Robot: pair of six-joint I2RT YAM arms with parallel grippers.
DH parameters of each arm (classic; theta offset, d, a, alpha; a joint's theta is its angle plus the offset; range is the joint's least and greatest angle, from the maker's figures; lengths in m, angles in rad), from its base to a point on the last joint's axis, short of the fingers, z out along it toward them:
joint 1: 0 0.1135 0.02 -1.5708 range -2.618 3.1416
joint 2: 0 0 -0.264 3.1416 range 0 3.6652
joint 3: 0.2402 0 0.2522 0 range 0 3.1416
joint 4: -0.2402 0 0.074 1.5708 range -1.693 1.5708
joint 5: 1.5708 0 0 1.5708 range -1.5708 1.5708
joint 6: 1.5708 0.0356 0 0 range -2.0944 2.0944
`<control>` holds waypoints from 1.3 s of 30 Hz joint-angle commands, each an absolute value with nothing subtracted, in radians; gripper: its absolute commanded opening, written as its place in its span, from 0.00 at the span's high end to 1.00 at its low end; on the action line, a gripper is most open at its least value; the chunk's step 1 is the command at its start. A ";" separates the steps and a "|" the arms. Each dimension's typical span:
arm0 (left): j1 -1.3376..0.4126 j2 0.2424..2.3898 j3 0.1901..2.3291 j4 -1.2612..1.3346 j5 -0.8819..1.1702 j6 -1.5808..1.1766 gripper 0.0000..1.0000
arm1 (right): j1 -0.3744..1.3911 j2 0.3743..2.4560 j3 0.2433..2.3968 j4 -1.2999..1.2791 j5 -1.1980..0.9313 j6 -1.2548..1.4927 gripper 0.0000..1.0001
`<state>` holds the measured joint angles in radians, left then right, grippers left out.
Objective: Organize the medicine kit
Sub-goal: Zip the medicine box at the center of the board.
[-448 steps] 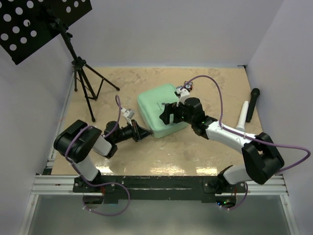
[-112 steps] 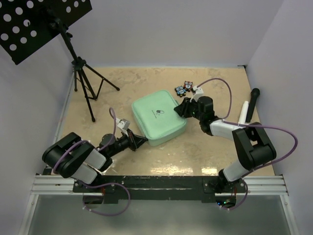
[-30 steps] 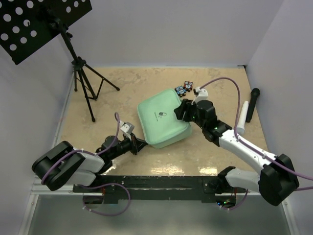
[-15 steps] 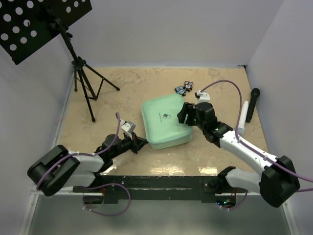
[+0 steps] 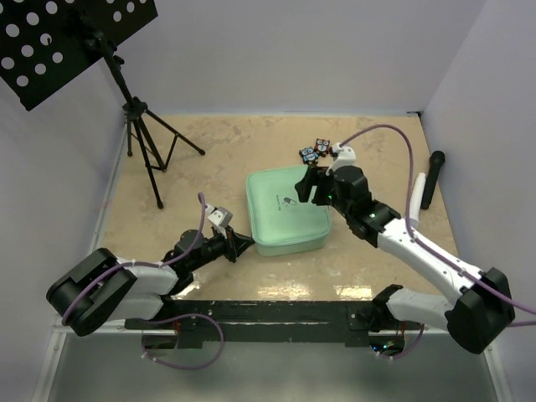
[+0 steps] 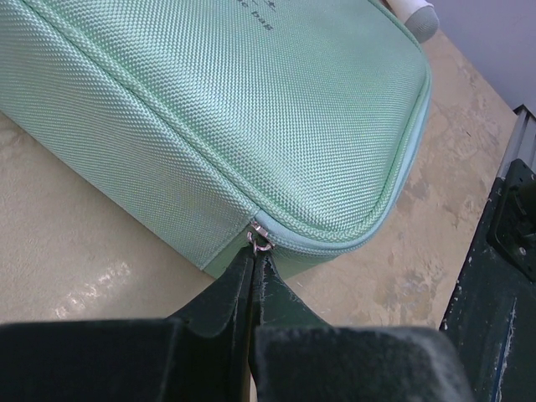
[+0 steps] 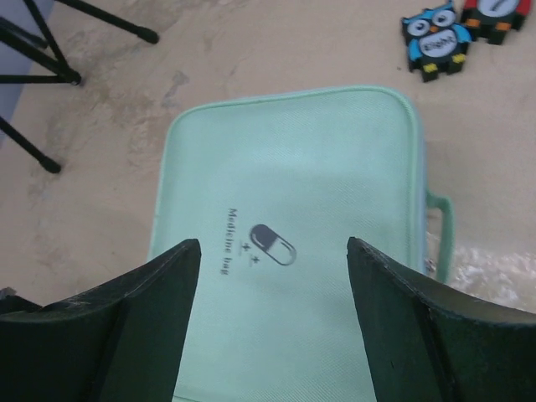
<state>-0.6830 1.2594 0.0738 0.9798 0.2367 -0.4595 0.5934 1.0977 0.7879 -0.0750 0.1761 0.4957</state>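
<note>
The medicine kit is a closed mint-green zip case lying flat mid-table, with a pill mark and small lettering on its lid. My left gripper lies low at the case's near-left corner. In the left wrist view its jaws are pressed together on the small metal zipper pull, at the top edge of the case's side wall. My right gripper hovers over the lid's far right part. Its jaws stand wide open with nothing between them.
Two small owl figures lie just beyond the case. A black tripod stand carrying a perforated black board stands at the far left. A black stick and a white tube lie at the right wall.
The case has turned from a tilted lie to square with the table. My right gripper has narrowed a little and risen higher over the lid. The left stays shut at the corner.
</note>
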 commanded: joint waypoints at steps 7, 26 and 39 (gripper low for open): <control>-0.686 1.287 0.084 1.034 0.213 -0.433 1.00 | 0.808 1.437 1.060 -0.038 0.155 0.433 0.21; -0.686 1.247 0.037 1.088 0.193 -0.442 1.00 | 0.996 1.908 1.485 -0.402 0.612 0.416 0.24; -0.684 1.215 0.009 1.112 0.186 -0.443 1.00 | 0.997 1.997 1.479 -0.433 0.608 0.413 0.82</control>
<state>-0.6842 1.2366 0.0521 1.0122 0.2047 -0.4595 1.0088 1.9591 1.4994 -0.3614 0.6102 0.4026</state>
